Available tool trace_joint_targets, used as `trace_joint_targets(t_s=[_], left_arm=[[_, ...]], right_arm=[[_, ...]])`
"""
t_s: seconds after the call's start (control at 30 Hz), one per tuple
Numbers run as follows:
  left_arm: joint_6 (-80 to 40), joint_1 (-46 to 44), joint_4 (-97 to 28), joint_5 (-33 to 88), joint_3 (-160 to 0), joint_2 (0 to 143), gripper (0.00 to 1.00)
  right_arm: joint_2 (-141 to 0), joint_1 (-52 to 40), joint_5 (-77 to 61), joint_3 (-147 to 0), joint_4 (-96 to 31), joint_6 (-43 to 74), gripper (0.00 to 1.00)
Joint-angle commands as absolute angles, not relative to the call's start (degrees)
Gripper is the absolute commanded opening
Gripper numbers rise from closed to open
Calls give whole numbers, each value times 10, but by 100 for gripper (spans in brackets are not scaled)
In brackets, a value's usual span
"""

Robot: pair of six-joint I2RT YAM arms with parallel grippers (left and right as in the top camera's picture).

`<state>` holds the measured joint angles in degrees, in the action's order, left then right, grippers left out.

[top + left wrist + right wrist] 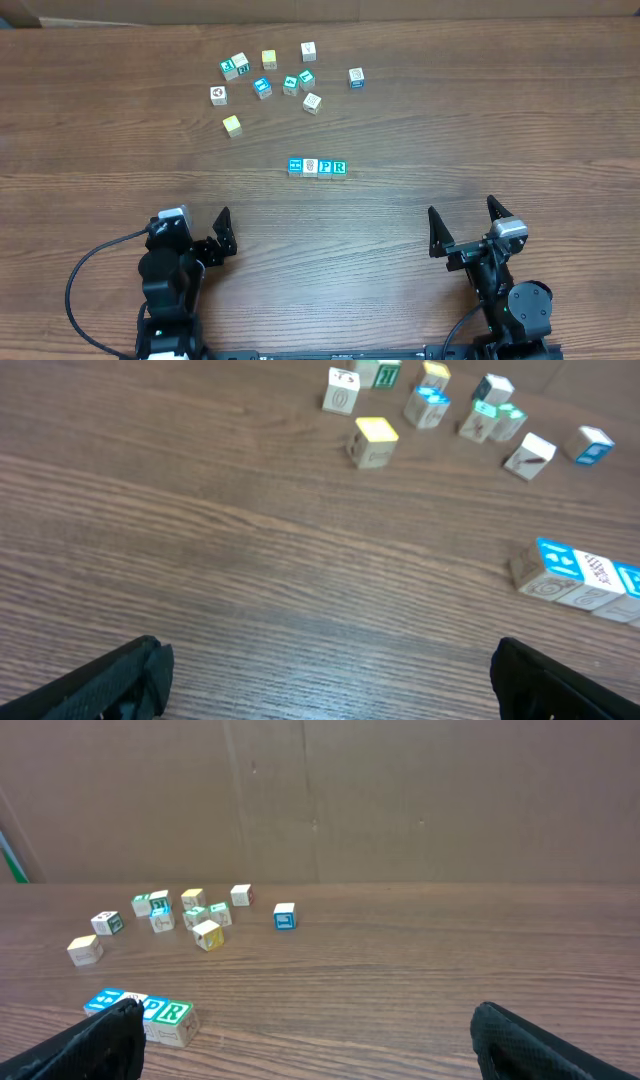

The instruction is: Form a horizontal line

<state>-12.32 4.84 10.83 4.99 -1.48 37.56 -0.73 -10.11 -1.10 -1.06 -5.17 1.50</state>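
A straight row of four tiny wooden cubes (317, 167) lies mid-table: blue face, white face with grey picture, blue letter P, green letter R. It also shows at the right edge of the left wrist view (585, 577) and at lower left of the right wrist view (150, 1013). My left gripper (205, 240) is open and empty near the front edge, left of the row; its fingers show in its own view (325, 685). My right gripper (465, 228) is open and empty at front right (305, 1040).
Several loose cubes (275, 78) lie scattered at the back of the table, among them a yellow one (232, 125) and a white one (218, 95). A brown wall (400, 800) stands behind the table.
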Motion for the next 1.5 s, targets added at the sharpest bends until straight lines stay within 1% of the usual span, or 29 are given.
trace_joint_targets(t_s=[0.0, 0.33, 0.53, 0.73, 0.97, 1.47], left_arm=[[-80, 45, 62, 54, -10, 303, 100], [-77, 44, -43, 48, -3, 172, 100], [-67, 32, -43, 40, -3, 111, 100], [-38, -1, -44, 32, -3, 61, 100], [-38, -4, -45, 30, -3, 5, 100], [-38, -5, -43, 30, -3, 3, 100]], right_arm=[[-2, -97, -10, -5, -48, 12, 100], [-2, -97, -10, -5, -48, 13, 100], [-2, -97, -10, -5, -48, 12, 100], [-2, -97, -10, -5, -48, 12, 100], [-2, -97, -10, -5, -48, 12, 100], [-2, -97, -10, -5, -48, 12, 100]])
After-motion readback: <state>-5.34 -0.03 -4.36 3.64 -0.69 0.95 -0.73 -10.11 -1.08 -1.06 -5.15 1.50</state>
